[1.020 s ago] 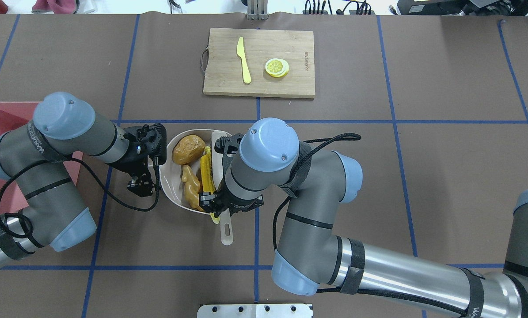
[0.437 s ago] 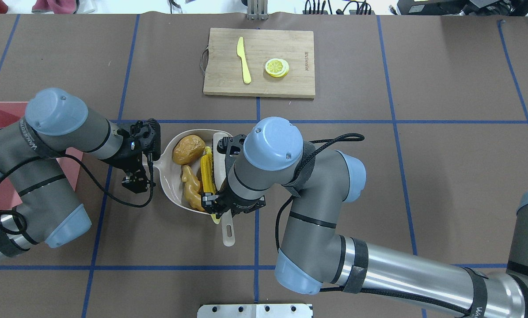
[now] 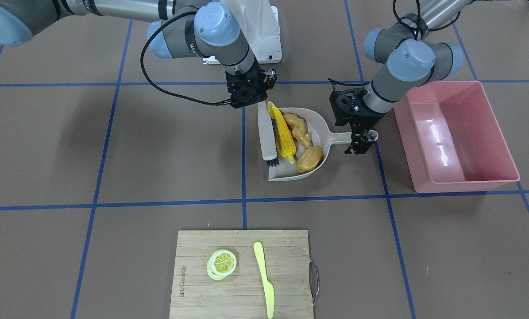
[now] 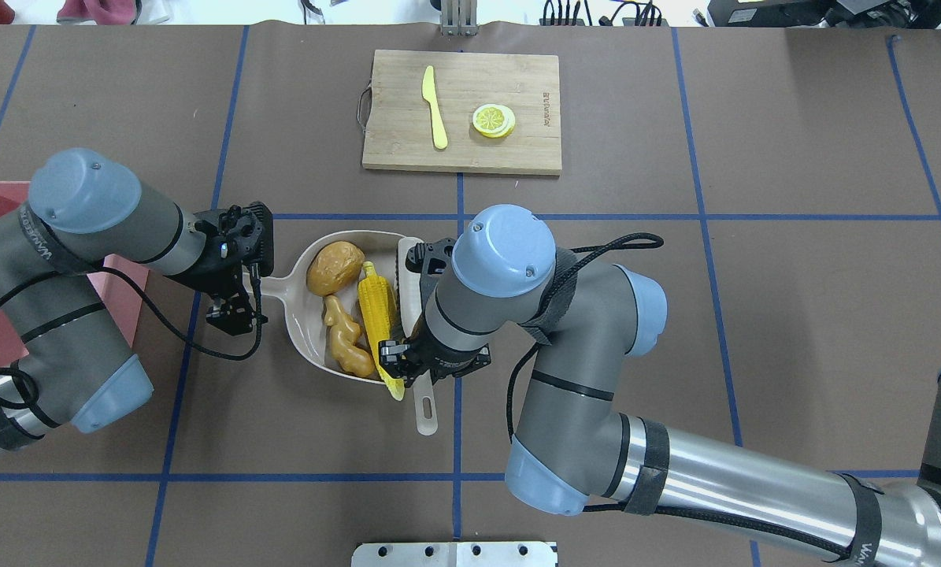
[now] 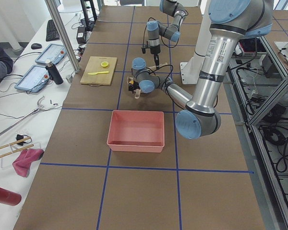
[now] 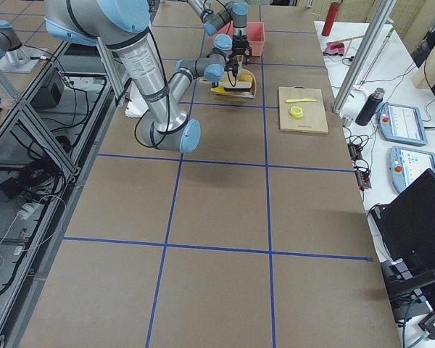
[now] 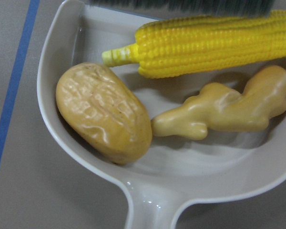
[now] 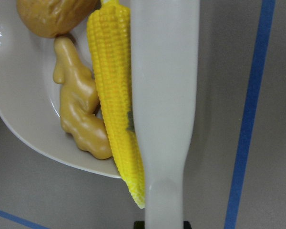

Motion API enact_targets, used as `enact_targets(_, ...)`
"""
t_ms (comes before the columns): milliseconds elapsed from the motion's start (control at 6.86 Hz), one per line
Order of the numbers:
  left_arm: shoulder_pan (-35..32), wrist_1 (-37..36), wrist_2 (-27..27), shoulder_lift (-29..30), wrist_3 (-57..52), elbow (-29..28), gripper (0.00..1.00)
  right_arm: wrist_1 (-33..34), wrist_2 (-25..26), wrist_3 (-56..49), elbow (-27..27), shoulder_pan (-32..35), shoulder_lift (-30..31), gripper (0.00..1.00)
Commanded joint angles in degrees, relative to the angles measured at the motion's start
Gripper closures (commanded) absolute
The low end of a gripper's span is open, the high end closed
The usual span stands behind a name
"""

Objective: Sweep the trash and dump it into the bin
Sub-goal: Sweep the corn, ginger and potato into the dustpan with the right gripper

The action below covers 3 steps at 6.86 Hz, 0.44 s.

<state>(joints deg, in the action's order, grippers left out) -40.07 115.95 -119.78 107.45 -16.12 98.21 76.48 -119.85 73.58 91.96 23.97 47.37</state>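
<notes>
Brown paper counter (image 4: pixel 675 354) with a blue tape grid, two arms working the middle of it. The landmark is the beige plastic dustpan (image 4: pixel 305 323), and all three bits of trash are sitting in it: the brown oval toy potato (image 4: pixel 335 266) at the far end of the pan from the robot, the tan knobbly ginger root (image 4: pixel 344 339) at the near end, and the yellow corn cob (image 4: pixel 377 315) along the pan's open mouth. The cob's tip pokes out past the near rim, so it's the one most likely to roll off.

The right claw (image 4: pixel 427 366) is clamped on the handle of a beige hand brush (image 3: pixel 265 133), which lies flat across the pan's mouth, pressed right up against the corn.

The left claw (image 3: pixel 361 142) sits at the tip of the pan's handle, one finger on either side of it. Whether it's actually pinching the handle can't be told from these views.

The big pink rectangular plastic bin (image 3: pixel 468 185) is just past the pan's handle end, on the robot's left, and none of the trash is in it yet.

So the sweeping looks basically done. What's left is gripping the pan, lifting it over to the bin and tipping it.

Beyond the pan, away from the robot, a bamboo cutting board (image 4: pixel 509 150) holds a pale yellow plastic knife (image 4: pixel 435 106) and lemon slices (image 4: pixel 494 120), not part of the job.
</notes>
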Motion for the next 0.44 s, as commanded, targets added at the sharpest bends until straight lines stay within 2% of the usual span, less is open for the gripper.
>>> enact_targets(0, -0.3, 2.1, 0.0, -0.1, 0.0, -0.8, 0.03, 0.3, -0.2, 0.0, 0.1, 0.1, 0.8, 1.0)
enact_targets(146, -0.3, 2.1, 0.0, -0.2, 0.0, -0.8, 0.03, 0.5, -0.3, -0.2, 0.1, 0.5, 1.3, 1.0)
enact_targets(291, -0.3, 2.1, -0.1, -0.2, 0.0, -0.8, 0.03, 4.6, -1.3, -1.8, 2.1, 1.5, 1.8, 1.0)
